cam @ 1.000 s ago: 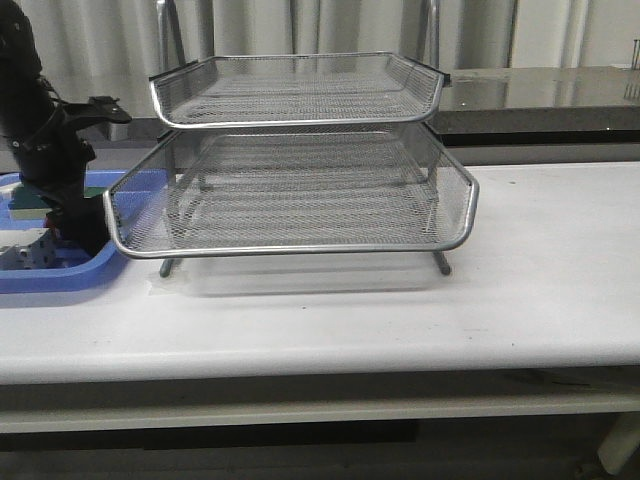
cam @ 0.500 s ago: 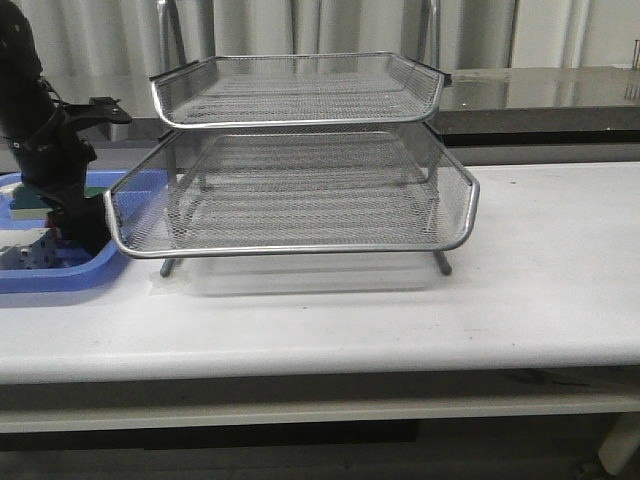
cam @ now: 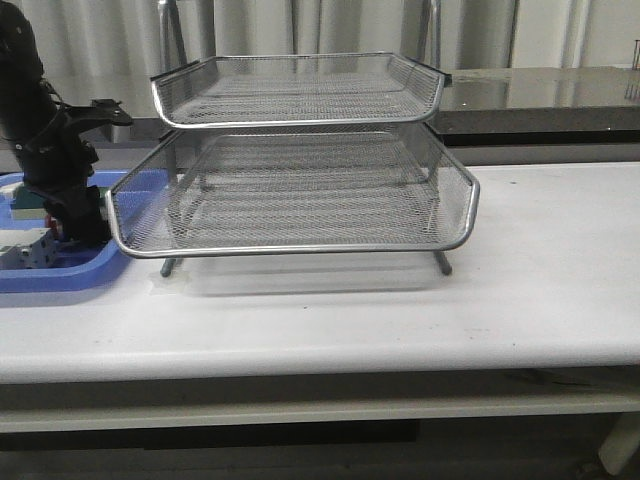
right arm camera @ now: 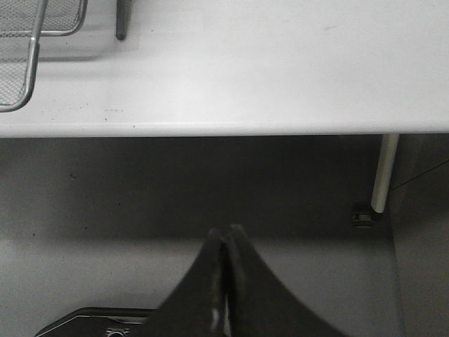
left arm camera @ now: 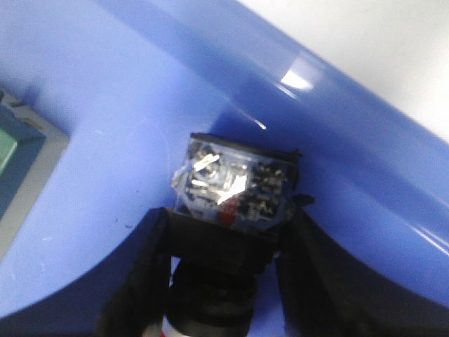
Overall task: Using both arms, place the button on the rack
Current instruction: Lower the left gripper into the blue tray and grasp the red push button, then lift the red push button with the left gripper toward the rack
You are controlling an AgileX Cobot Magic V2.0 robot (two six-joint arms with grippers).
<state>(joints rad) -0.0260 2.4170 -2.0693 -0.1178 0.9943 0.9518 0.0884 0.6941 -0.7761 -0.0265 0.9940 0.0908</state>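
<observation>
Left gripper (left arm camera: 224,281) clamps the button (left arm camera: 235,193) by its black body, fingers (left arm camera: 144,274) on both sides, red head to the left, inside the blue tray (cam: 70,272) at 9 o'clock of the wire rack (cam: 300,160). Right gripper (right arm camera: 226,281) hangs off the table (right arm camera: 280,63) edge, fingertips pressed together, holding nothing.

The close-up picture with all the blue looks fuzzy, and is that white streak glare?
Left wrist view: the button between the left gripper's fingers is soft and out of focus, and light glints off the blue tray's rim. Front view: the rack is sharp, casting a faint shadow on the table.
</observation>
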